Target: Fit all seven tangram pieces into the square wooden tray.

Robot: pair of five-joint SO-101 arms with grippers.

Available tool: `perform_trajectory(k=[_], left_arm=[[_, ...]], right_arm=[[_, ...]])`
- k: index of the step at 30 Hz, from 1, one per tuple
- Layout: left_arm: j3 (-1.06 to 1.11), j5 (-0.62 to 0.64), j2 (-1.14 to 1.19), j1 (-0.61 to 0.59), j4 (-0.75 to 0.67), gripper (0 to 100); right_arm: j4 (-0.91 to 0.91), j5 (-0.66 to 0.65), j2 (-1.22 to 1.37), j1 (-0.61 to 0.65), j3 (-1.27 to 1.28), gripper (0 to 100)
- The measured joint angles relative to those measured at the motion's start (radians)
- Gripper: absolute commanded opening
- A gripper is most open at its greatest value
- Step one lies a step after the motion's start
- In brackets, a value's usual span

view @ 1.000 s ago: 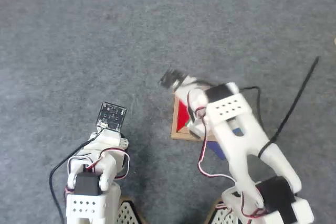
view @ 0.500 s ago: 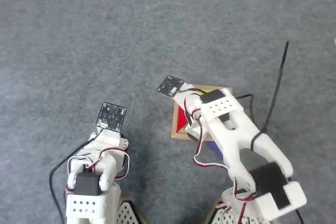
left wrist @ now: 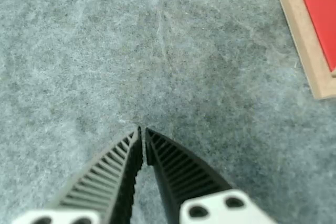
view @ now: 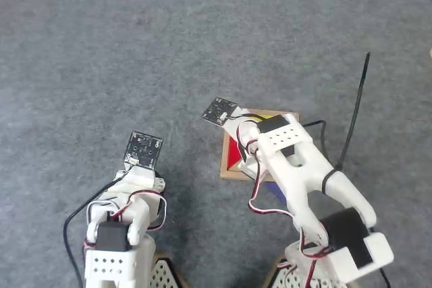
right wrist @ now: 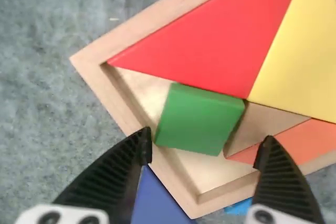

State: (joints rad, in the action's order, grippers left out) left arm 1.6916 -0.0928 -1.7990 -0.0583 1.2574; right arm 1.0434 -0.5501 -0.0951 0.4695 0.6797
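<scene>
Right hand (right wrist: 205, 148) is released, jaws spread wide and straddling the green square (right wrist: 199, 119); no finger clearly presses it, so it reads as let go rather than held. The square lies inside the wooden tray (right wrist: 131, 40) near one corner, with one edge against a short side of the red triangle (right wrist: 210, 51). It looks slightly skewed, and bare tray floor shows on both sides of it. My guess is it was dropped there to butt against red and may need a nudge to sit square. The yellow triangle (right wrist: 299, 61) meets red along one edge, and the orange piece (right wrist: 283, 142) sits under yellow, so that side is packed first to leave one open pocket. A blue piece (right wrist: 157, 203) waits at the tray rim, not in the recess, likely next to go in. Left hand (left wrist: 143, 132) is clenched on nothing, tips together, low over the grey bench (left wrist: 157, 51), well clear of the tray and probably parked out of the way.
</scene>
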Motion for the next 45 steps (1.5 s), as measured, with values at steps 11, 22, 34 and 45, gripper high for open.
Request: perform_trajectory(k=[11, 22, 34, 45], left_arm=[[0.000, 0.000, 0.000, 0.000, 0.000, 2], [0.000, 0.000, 0.000, 0.000, 0.000, 2], [0.000, 0.000, 0.000, 0.000, 0.000, 2], [0.000, 0.000, 0.000, 0.000, 0.000, 2]], right_arm=[[0.029, 0.052, -0.143, 0.000, 0.000, 30.4], [0.078, 0.071, -0.361, -0.230, 0.118, 30.3], [0.023, 0.084, -0.181, -0.419, 0.121, 30.3], [-0.143, 0.137, -0.044, -0.431, 0.118, 30.3]])
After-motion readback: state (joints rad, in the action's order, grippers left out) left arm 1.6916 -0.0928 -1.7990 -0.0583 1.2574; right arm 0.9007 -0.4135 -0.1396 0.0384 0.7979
